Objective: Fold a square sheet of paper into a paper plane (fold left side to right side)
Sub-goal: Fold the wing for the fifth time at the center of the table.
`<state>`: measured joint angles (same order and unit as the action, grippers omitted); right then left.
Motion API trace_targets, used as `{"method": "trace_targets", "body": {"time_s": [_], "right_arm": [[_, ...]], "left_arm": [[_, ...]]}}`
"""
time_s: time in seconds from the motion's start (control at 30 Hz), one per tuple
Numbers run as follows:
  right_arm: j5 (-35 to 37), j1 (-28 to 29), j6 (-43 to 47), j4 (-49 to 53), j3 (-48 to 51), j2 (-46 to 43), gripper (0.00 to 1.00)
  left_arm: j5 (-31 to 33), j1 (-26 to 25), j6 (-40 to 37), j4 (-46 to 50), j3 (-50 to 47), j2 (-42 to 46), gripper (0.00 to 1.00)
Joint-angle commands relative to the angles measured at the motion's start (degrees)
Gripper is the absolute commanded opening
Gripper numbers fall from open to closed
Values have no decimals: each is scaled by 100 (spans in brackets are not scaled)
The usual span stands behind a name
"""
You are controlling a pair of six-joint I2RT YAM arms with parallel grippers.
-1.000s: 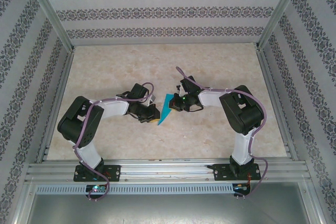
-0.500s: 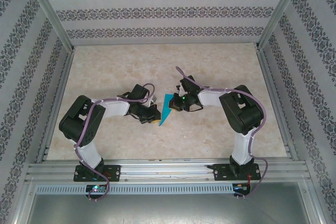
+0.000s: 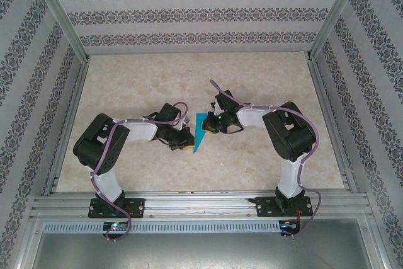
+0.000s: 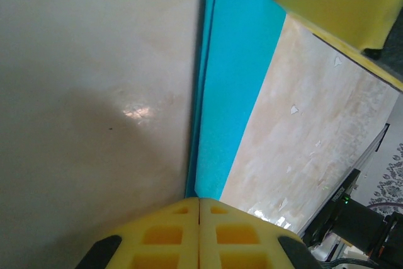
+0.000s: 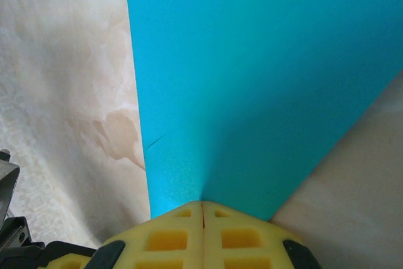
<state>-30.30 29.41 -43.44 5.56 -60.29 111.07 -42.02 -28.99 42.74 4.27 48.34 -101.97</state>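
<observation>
Since the teal paper (image 3: 199,131) is creased into a long narrow wedge, we find it lying mid-surface (image 3: 264,80), right between both arms. Our right claw (image 5: 202,207) is clamped shut on the wide far end. Our left claw (image 4: 199,203) is closed at the pointed near tip and looks to be pinching it, though that angle's pretty tight.

Left arm (image 3: 135,131) and right arm (image 3: 252,118): white links, bulky black joints, looping lilac cables (image 3: 133,120). Left hand (image 4: 199,201) and right hand (image 5: 202,205) bear yellow pads (image 4: 164,237) with square pockets.
</observation>
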Motion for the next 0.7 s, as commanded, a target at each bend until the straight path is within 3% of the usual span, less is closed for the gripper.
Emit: {"method": "trace_targets", "body": {"time_s": [0.0, 0.4, 0.67], "right_arm": [[516, 125, 99, 839, 159, 434, 0], [609, 137, 126, 960, 119, 442, 0], [622, 142, 147, 978, 124, 397, 0]], "left_arm": [[-95, -93, 84, -173, -52, -120, 7], [-123, -208, 120, -209, 0, -306, 7], [128, -181, 55, -37, -66, 212, 19]]}}
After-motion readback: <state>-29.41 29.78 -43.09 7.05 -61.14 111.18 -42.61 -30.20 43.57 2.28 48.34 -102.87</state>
